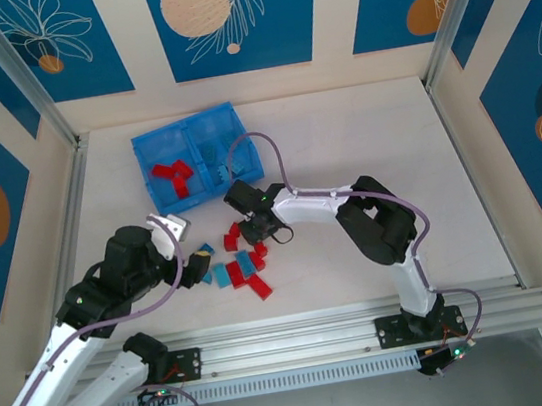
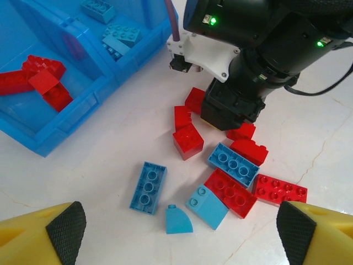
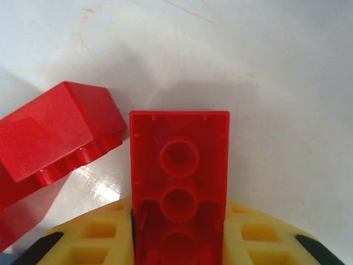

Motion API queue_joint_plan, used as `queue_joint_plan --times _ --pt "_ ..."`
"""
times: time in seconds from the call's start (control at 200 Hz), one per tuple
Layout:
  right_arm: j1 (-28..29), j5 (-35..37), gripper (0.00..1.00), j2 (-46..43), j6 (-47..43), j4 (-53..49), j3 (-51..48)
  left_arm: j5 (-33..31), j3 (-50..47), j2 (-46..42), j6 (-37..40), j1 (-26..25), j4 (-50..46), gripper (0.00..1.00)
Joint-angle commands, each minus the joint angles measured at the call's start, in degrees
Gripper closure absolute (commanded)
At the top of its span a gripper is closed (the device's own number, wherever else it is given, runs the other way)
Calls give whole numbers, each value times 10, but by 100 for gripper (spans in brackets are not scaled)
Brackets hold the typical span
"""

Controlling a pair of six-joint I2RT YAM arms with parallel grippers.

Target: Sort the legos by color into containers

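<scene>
Nearest, my left gripper (image 2: 182, 229) hung wide open and empty above the desk (image 2: 99, 165). Just beyond it lay about a dozen loose legos (image 2: 231, 165), red and light blue mixed, not yet sorted. At the pile's far edge, my right gripper (image 1: 260, 233) was clamped on a red brick (image 3: 179, 165). Farthest, the blue bin (image 2: 33, 138) held sorted red bricks (image 2: 41, 83) in its left compartment and sorted blue bricks (image 2: 121, 36) in its right. I judged the sorting under halfway done.
</scene>
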Motion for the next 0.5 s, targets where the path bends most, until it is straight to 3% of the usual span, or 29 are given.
queue_joint_plan --times 0.0,0.155,0.275,0.375,0.49 --pt "1 23 74 -59 13 -8 -10 -29 -4 -14 -4 -5 14 5" --pt "24 17 74 -173 -1 38 -40 -124 -7 -42 -37 -4 23 0" --pt "53 -7 73 -214 -16 102 -32 -215 -19 -84 -72 -2 40 0" --pt "63 -17 72 -201 -30 169 -7 -290 -23 -113 -98 2 37 0" --pt "61 3 72 -123 -44 189 79 -358 -22 -136 -114 4 18 0"
